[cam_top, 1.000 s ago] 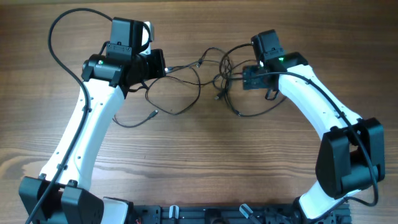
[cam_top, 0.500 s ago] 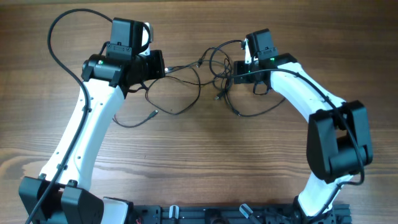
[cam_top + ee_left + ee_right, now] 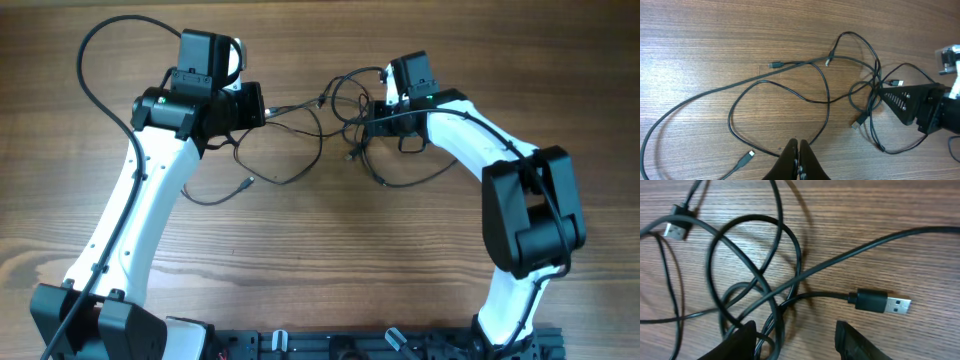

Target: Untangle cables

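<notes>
Cables [image 3: 875, 89]: loose loops with one knot, on wooden table [image 3: 320, 240].
Left gripper [image 3: 797, 161]: arm extended, left of the knot, fingers together, holding nothing.
Right gripper [image 3: 792, 335]: arm bent, low over the knot, jaws apart, straddling strands.

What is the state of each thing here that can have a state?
cables, tangled in one knot, with loose loops lying around it.
USB plug, not plugged in, lying flat.
left end effector, shut.
right end effector, open, with its fingers apart at the knot.
</notes>
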Robot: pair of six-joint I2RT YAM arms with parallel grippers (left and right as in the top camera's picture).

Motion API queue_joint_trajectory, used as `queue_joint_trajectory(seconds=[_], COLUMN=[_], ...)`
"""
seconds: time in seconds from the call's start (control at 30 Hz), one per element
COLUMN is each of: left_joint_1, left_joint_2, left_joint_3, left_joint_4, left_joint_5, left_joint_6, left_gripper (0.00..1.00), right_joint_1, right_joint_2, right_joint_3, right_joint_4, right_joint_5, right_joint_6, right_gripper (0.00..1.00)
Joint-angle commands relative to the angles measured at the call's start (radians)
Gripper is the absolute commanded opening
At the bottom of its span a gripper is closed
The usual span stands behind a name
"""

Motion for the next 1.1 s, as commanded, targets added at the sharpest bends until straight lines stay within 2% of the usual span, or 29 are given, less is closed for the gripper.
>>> queue_joint_trajectory(seconds=[0.0,0.13,0.23,0.27,0.4,0.47,0.53,0.73,0.93,1.07], left_joint_1=[-0.003,-0.003,-0.003,-0.003,-0.003,-0.003,-0.003,-0.003,-0.003,-0.003], left_joint_2=[-0.018,-0.018,-0.018,-0.018,-0.018,-0.018,-0.018,-0.018,-0.018,-0.017], left_joint_3=[0.000,0.000,0.000,0.000,0.000,0.000,0.000,0.000,0.000,0.000], left_joint_4=[-0.002,-0.002,-0.002,-0.002,-0.013,-0.021,-0.024,-0.024,-0.030,-0.023], left_joint_5=[-0.016,-0.016,-0.016,-0.016,-0.016,-0.016,-0.016,-0.016,0.092,0.229], left_joint_6=[0.000,-0.001,-0.001,-0.001,-0.001,0.000,0.000,-0.001,-0.001,0.003], left_gripper=[0.04,0.04,0.04,0.04,0.04,0.04,0.04,0.04,0.04,0.19], right_joint_1=[0.008,0.022,0.040,0.049,0.061,0.061,0.061,0.058,0.014,-0.033], right_joint_2=[0.043,0.046,0.046,0.046,0.050,0.056,0.065,0.036,-0.175,-0.304], right_joint_3=[0.000,0.000,0.000,0.000,0.000,0.000,0.000,0.000,0.001,0.001], right_joint_4=[0.008,0.028,0.045,0.048,0.049,0.047,0.036,0.019,-0.111,-0.164], right_joint_5=[0.000,-0.019,-0.046,-0.046,-0.046,-0.045,-0.045,-0.103,-0.103,-0.106], right_joint_6=[0.031,0.030,0.054,0.059,0.080,0.083,0.098,0.109,0.019,0.009], right_gripper=[0.50,0.45,0.29,0.27,0.27,0.23,0.05,0.04,0.04,0.04])
